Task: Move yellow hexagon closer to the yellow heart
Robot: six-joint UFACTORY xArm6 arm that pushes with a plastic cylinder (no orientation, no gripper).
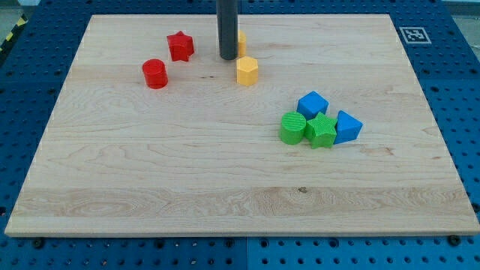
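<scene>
The yellow hexagon lies on the wooden board near the view's top centre. The yellow heart is just above it, mostly hidden behind my rod; only a sliver shows at the rod's right edge. My tip rests on the board just left of and slightly above the hexagon, close to it, and in front of the heart.
A red star and a red cylinder lie to the left of the rod. At the right centre a blue cube, blue triangular block, green cylinder and green star cluster together.
</scene>
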